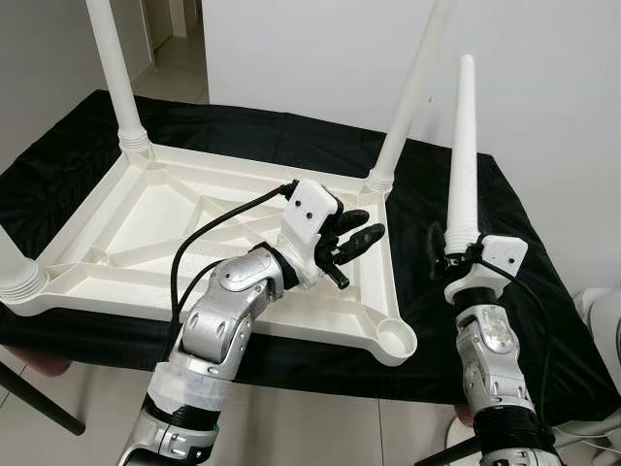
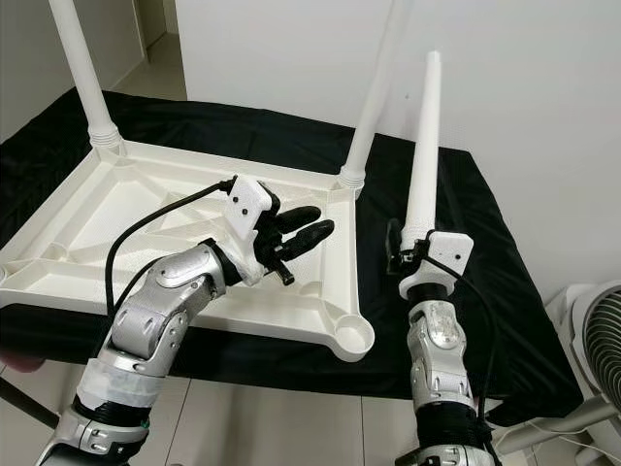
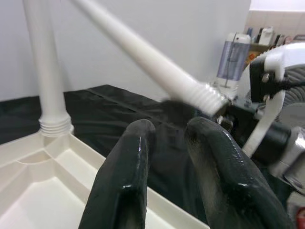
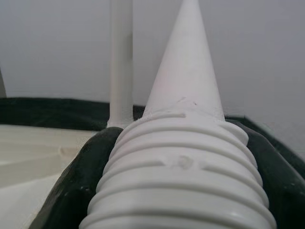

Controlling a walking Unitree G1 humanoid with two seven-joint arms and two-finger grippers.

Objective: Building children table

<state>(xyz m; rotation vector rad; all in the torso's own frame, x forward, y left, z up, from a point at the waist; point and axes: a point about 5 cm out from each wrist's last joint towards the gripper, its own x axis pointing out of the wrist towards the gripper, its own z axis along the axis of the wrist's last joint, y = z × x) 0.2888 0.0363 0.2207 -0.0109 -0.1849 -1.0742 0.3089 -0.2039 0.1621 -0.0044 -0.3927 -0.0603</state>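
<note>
The white plastic tabletop (image 1: 126, 243) lies upside down on a black cloth. Screwed-in legs stand at the far left (image 1: 114, 68), far right (image 1: 412, 92) and near left (image 1: 15, 272) corners. The near right corner socket (image 1: 396, 337) has no leg in it. My right gripper (image 1: 456, 257) is shut on the threaded end of the loose white leg (image 1: 463, 155), holding it slanted away from me to the right of the tabletop; its black fingers (image 4: 71, 191) wrap the thread (image 4: 181, 176). My left gripper (image 1: 354, 233) hovers over the tabletop's right side, narrowly open and holding nothing, its fingers (image 3: 124, 181) pointing at the held leg (image 3: 147, 57).
The black cloth (image 1: 243, 126) covers the whole work surface, with its front edge close to me. A white wall stands behind. A fan (image 2: 597, 340) sits on the floor at the right. Bottles (image 3: 233, 52) stand on a shelf beyond the right arm.
</note>
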